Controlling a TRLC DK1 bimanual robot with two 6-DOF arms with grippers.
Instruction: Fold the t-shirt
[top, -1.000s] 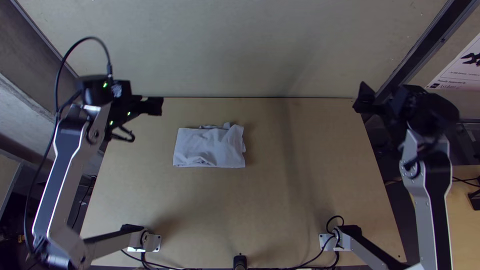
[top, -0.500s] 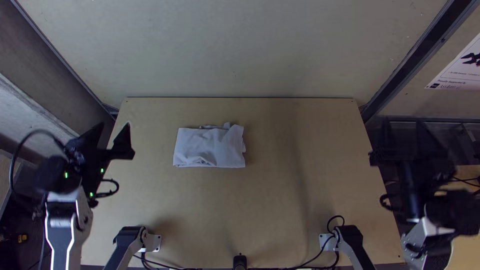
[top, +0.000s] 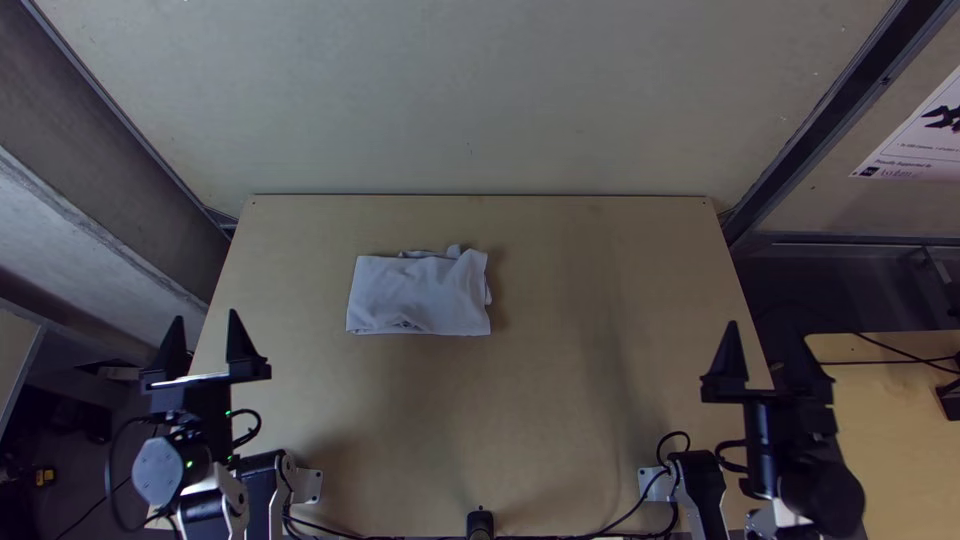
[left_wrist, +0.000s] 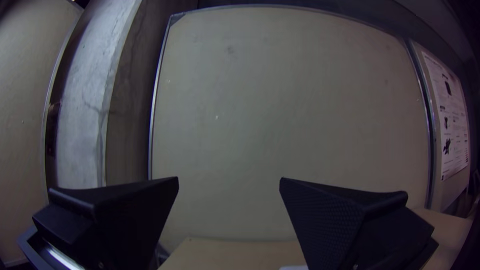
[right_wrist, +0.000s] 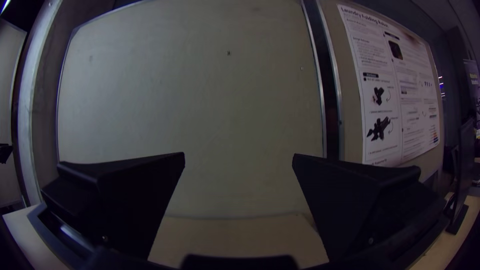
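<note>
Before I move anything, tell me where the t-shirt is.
In the top view, the t-shirt lies folded on the table, left of the middle and toward the far edge, beyond and between the two grippers.

Soft shadows streak a dimly lit worktop (top: 540, 400); straight edges bow and corners darken in both wrist views.

The left gripper (top: 206, 315) and right gripper (top: 766, 328) (2 black ones) gape wide.

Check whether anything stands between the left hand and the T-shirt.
Nothing visible does: the top view shows tabletop between the open left hand, near the table's left edge, and the T-shirt.
</note>
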